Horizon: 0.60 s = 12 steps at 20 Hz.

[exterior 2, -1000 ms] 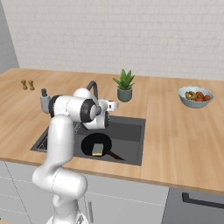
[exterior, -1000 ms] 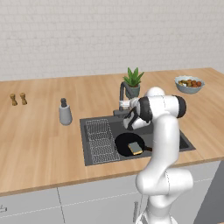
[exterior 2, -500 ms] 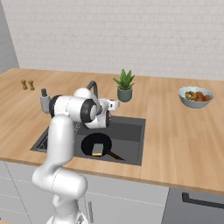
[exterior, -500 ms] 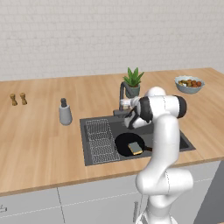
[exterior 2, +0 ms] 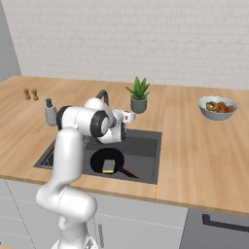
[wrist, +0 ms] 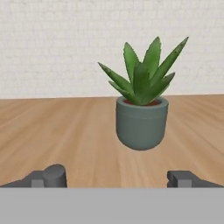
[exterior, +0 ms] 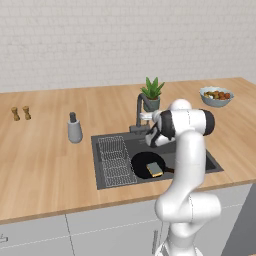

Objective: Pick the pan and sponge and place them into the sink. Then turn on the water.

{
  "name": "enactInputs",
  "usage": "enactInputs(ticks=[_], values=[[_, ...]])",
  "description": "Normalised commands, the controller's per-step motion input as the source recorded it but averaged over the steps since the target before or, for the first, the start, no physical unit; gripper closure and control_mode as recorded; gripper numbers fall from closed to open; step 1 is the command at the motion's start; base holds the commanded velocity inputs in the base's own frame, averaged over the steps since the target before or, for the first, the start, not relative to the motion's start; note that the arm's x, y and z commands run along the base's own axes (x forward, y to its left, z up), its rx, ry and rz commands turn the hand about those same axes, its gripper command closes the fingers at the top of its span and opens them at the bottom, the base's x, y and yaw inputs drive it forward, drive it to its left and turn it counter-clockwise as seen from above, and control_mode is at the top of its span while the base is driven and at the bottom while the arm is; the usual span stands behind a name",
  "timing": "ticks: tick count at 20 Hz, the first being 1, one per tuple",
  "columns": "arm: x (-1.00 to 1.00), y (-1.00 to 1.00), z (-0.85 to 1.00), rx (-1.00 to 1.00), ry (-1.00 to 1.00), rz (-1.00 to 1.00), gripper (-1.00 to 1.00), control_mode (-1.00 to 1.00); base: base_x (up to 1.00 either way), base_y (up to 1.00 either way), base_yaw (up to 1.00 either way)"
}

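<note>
One pan (exterior: 146, 164) and one sponge (exterior: 154, 169) lie in the sink (exterior: 102, 175), the sponge resting inside the pan, whose long handle (exterior 2: 130, 172) points toward the sink's right side. My hand (wrist: 117, 178), fingers spread wide and holding nothing, faces a potted plant (wrist: 142, 105) by the faucet (exterior: 140, 112), which my arm partly hides.

A long wooden counter (exterior: 45, 155) carries everything; a sink (exterior: 107, 177) is sunk into its middle near the front edge; a grey bottle (exterior: 74, 128) stands just left of it; two small shakers (exterior: 20, 113) sit far left; a potted plant (exterior: 152, 94) stands behind the sink; a bowl of fruit (exterior: 216, 96) rests far right.
</note>
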Motion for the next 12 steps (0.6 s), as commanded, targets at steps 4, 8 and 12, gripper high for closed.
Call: enactInputs(ticks=[4, 8, 12], values=[[0.00, -0.55, -0.01, 0.03, -0.02, 0.01, -1.00, -1.00, 0.00, 0.00, 0.00], [0.00, -0.82, -0.04, 0.07, -0.05, 0.01, -1.00, -1.00, 0.00, 0.00, 0.00], [0.00, -0.91, -0.05, 0.09, -0.05, 0.01, -1.00, -1.00, 0.00, 0.00, 0.00]])
